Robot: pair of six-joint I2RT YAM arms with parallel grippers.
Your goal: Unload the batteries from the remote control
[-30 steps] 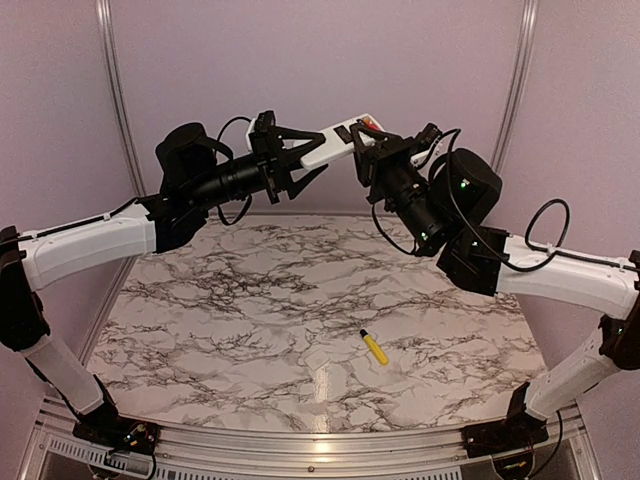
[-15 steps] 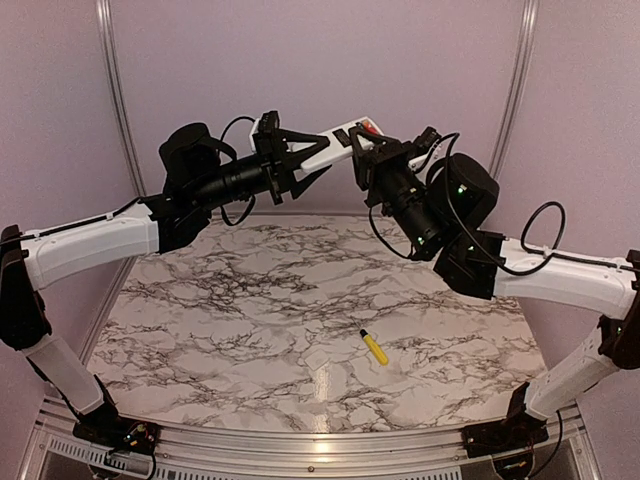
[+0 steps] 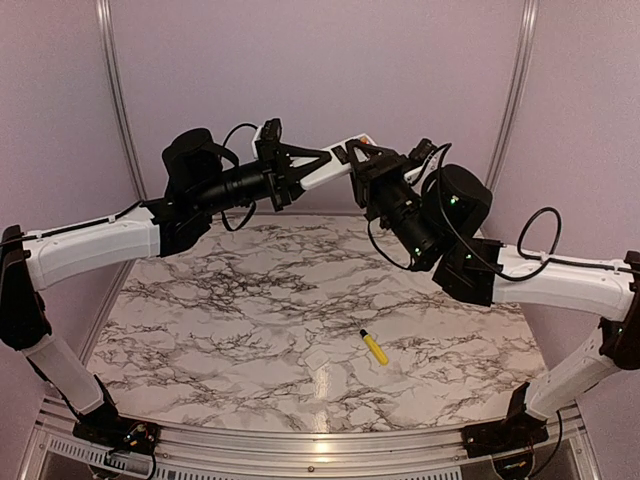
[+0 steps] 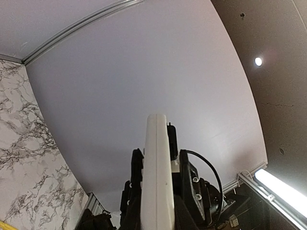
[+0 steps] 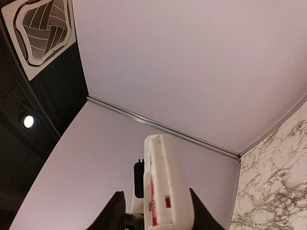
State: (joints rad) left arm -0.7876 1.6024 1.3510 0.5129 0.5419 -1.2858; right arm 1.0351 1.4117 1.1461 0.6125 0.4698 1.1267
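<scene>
left pincer: high, pointing right, clamped on remote control | right pincer: high, pointing left, opening around its other end | arms: both lifted

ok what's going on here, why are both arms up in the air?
The left arm holds the remote control in the air between the two arms, above the far side of the table. The left hand grips one end and the right hand is letting go of the other. A yellow-handled screwdriver lies on the marble table, with neither hand near it. No batteries show outside the remote in any view.
</scene>
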